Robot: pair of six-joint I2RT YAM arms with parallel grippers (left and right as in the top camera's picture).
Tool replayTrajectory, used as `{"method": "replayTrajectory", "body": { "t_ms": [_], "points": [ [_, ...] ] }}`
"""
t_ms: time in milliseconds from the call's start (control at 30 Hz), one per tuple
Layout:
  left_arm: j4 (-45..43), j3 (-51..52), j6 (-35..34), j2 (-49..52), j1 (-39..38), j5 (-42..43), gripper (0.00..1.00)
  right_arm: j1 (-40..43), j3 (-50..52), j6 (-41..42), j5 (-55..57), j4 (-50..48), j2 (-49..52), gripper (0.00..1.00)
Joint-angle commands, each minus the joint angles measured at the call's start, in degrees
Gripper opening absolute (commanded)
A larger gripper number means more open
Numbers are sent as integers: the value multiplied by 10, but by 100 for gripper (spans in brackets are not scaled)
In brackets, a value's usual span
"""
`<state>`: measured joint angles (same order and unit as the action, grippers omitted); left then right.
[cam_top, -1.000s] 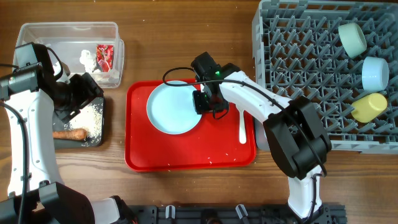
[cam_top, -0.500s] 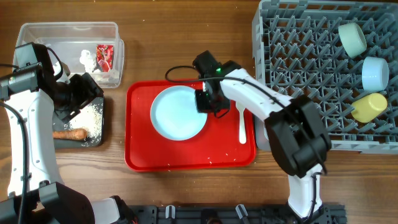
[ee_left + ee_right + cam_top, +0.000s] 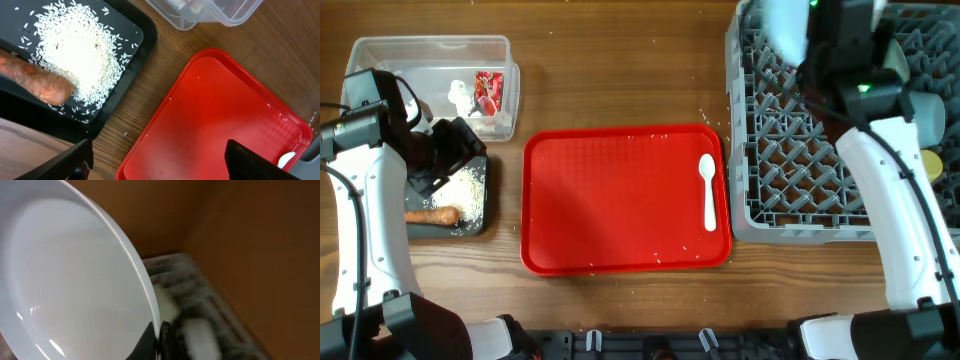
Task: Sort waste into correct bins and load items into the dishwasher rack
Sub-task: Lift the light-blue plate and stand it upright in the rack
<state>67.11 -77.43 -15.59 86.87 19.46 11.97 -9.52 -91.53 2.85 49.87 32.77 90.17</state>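
Red serving tray (image 3: pixel 620 210), white spoon (image 3: pixel 708 195), grey rack (image 3: pixel 780 160), pale-blue plate (image 3: pixel 65 280), orange carrot (image 3: pixel 432 214), black tray (image 3: pixel 12 15), white rice (image 3: pixel 80 50)

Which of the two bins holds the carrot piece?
The shallow black tray: the carrot piece lies there beside rice. The clear tub holds a white tissue and a red wrapper.

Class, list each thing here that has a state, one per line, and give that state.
plate: held in the air
right gripper: shut on plate rim
left gripper: open, empty
spoon: lying on red tray
black tray: holds rice, carrot
clear tub: holds tissue, wrapper
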Motion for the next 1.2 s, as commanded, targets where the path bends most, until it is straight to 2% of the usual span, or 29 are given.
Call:
{"method": "replayTrajectory", "body": {
  "t_ms": [0, 167, 400, 567, 700, 767, 867, 900, 967, 1033, 1100, 1133, 1167],
  "points": [
    [0, -2, 1, -8, 2, 1, 84, 29, 0, -29, 150, -17, 35, 4],
    [0, -2, 1, -8, 2, 1, 84, 44, 0, -42, 151, -17, 109, 4],
    [0, -2, 1, -8, 2, 1, 84, 18, 1, -42, 109, -4, 203, 4],
    [0, -2, 1, -8, 2, 1, 84, -10, 1, -42, 75, 5, 215, 4],
    [0, -2, 1, -8, 2, 1, 84, -68, 1, -44, 70, 35, 215, 5],
    [0, -2, 1, -8, 2, 1, 84, -93, 1, -43, 70, 59, 215, 12],
    [0, -2, 1, -8, 2, 1, 84, -125, 1, -39, 70, 102, 215, 71],
    [0, -2, 1, -8, 2, 1, 84, -129, 1, -37, 70, 113, 215, 79],
    [0, -2, 1, -8, 2, 1, 84, -134, 1, 6, 67, 149, 207, 88],
    [0, -2, 1, -8, 2, 1, 84, -134, 1, 16, 8, 168, 186, 91],
    [0, -2, 1, -8, 2, 1, 84, -136, 1, 11, -98, 179, 148, 95],
    [0, -2, 1, -8, 2, 1, 84, -140, 1, -10, -201, 181, 118, 95],
    [0, -2, 1, -8, 2, 1, 84, -141, 1, -13, -254, 182, 104, 95]
  ]
}}
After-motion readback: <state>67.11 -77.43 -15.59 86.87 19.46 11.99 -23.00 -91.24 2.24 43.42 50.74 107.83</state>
